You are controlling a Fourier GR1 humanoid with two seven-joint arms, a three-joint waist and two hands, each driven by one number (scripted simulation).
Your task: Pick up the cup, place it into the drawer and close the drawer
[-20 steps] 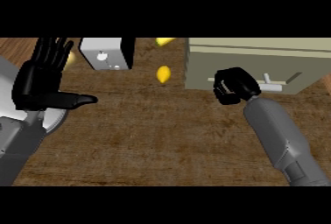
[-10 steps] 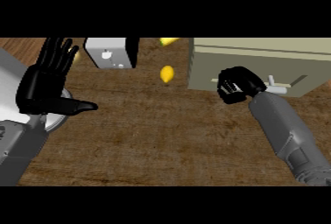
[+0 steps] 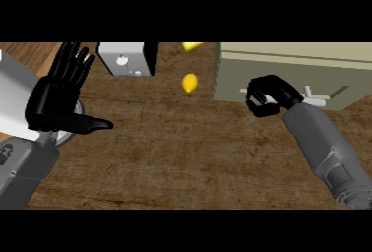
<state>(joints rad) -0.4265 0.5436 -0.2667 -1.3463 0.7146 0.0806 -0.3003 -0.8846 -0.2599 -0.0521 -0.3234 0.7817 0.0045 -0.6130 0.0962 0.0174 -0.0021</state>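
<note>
Look to the upper right of the frame and you find the drawer (image 3: 294, 74), a pale greenish box with a white handle (image 3: 305, 96) across its front. Your right robot hand (image 3: 267, 96) sits against that front, its fingers curled round the left part of the handle. You cannot pick out the cup anywhere in this view; whether it lies inside the drawer is hidden from you. Just left of the drawer, a small yellow thing (image 3: 190, 82) lies on the bench (image 3: 189, 162), and another yellow piece (image 3: 190, 46) shows at the top edge above it. Further left, a white boxy appliance (image 3: 125, 59) with a dark side stands at the top of the frame. Your left robot hand (image 3: 58, 98) rests at the left edge, fingers spread and pointing up, thumb out to the right, well apart from the drawer. Behind it a white slab (image 3: 16, 101) fills the left edge. The bench is dark brown wood grain, bare across the middle and bottom.
</note>
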